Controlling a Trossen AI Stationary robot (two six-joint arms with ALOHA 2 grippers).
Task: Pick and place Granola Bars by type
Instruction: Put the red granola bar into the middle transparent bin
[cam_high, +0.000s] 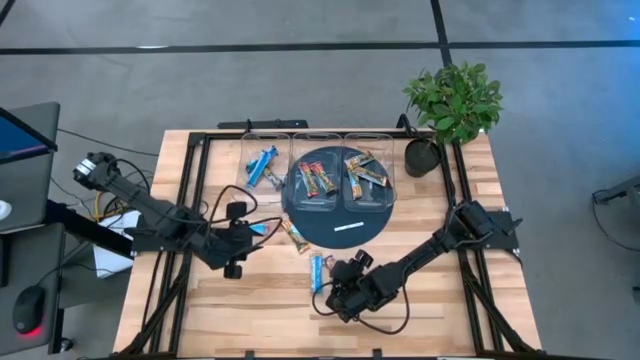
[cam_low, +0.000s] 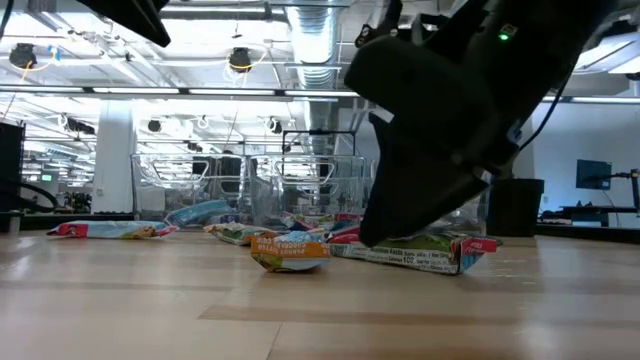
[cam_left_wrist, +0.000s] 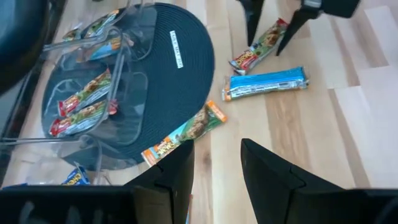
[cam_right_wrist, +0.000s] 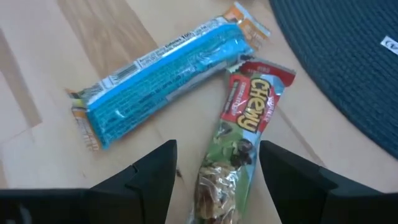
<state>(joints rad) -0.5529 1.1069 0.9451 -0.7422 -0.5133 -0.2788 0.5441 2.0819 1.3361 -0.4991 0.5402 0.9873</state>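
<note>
Two granola bars lie side by side on the wood: a red-and-green Chewy bar (cam_right_wrist: 239, 134) and a bright blue bar (cam_right_wrist: 165, 78). My right gripper (cam_right_wrist: 217, 180) is open above the Chewy bar's near end, one finger on each side; I see no touch. An orange-green bar (cam_high: 295, 237) lies with one end on the edge of the dark round mat (cam_high: 335, 232). A light blue bar (cam_high: 262, 228) lies on the wood by my left gripper (cam_high: 250, 235), which hovers open at the table's left with nothing between its fingers (cam_left_wrist: 180, 171).
Three clear tubs stand at the far side: blue bars in the left tub (cam_high: 262, 138), red bars in the middle tub (cam_high: 318, 138), orange-brown bars in the right tub (cam_high: 368, 138). A white strip (cam_high: 348, 227) lies on the mat. A potted plant (cam_high: 452, 105) stands far right.
</note>
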